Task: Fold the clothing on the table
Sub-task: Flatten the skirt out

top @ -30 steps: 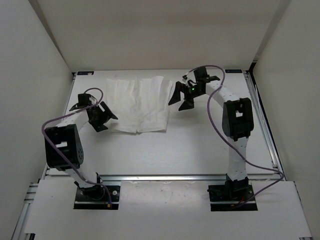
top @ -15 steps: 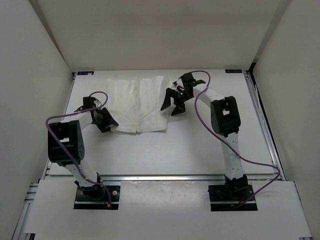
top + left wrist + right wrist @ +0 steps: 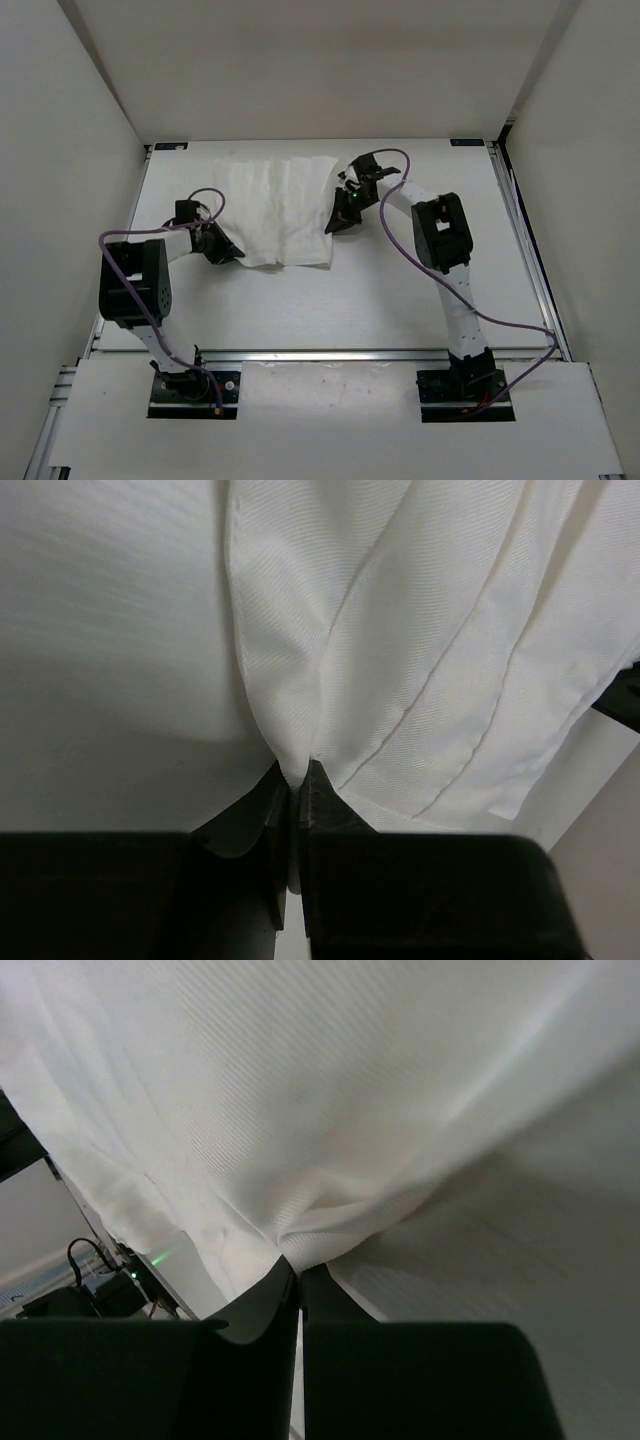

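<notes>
One broad white worktop (image 3: 400,290) fills my overhead view, and the clothing (image 3: 280,205) lies on its far half, left of centre, spread mostly flat with its parallel creases running away from me. It sits between the two arms, each meeting it at an edge.

Left gripper (image 3: 298,780): jaws pressed together on a small peak of fabric at the near-left corner, and the wrist view shows the cloth tented up right out of the fingertips.

Right gripper (image 3: 298,1278): jaws fully together at the right edge, with a thin fold bunched at the tips (I read that as a pinch on the cloth, though only a sliver of it).

Now the worries. Both bites look shallow, so I judge a quick lift could slide the thin fabric straight out, the right side first. The garment may be layered, and a grip on the top layer alone would let the rest sag and spoil the fold. The two holds also aren't level with each other, so uneven travel could skew the crease.
</notes>
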`<action>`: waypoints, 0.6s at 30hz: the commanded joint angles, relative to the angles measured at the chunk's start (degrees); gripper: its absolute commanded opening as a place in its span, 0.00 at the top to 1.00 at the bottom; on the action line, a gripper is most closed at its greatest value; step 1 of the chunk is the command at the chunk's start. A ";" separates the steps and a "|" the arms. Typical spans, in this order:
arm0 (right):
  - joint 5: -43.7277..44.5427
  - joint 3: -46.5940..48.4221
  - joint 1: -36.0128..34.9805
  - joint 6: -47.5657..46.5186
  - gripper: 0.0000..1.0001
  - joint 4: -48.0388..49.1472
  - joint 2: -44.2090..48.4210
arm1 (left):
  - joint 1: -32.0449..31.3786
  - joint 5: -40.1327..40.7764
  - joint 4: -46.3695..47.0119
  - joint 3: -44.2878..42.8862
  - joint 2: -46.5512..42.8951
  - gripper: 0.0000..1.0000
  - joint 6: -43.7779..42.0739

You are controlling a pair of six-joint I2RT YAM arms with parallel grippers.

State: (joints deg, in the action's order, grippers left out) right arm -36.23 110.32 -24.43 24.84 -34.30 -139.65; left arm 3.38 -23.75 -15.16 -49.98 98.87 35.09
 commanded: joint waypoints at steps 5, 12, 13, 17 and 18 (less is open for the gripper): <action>0.98 -14.95 9.64 -1.81 1.00 -1.12 16.76 | -2.57 -2.97 2.15 5.67 -9.38 1.00 3.40; 2.39 -34.27 19.75 -5.23 1.00 -1.73 31.36 | -5.84 -1.56 5.22 15.93 -20.63 0.88 9.55; 2.48 -36.56 20.55 -5.94 0.98 -1.64 32.94 | -5.75 -3.31 6.79 17.01 -21.43 0.80 11.47; 3.00 -41.84 23.28 -6.64 0.04 -0.42 37.25 | -8.11 -4.11 7.34 22.37 -28.10 0.41 13.68; 2.74 -42.47 23.89 -6.65 0.01 -0.33 37.87 | -8.91 -4.55 7.34 23.16 -30.03 0.30 14.12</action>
State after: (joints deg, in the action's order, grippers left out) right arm -35.53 70.00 -2.57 20.21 -35.66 -104.77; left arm -4.05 -28.71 -8.54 -28.75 73.30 46.54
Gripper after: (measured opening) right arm 0.952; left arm 0.639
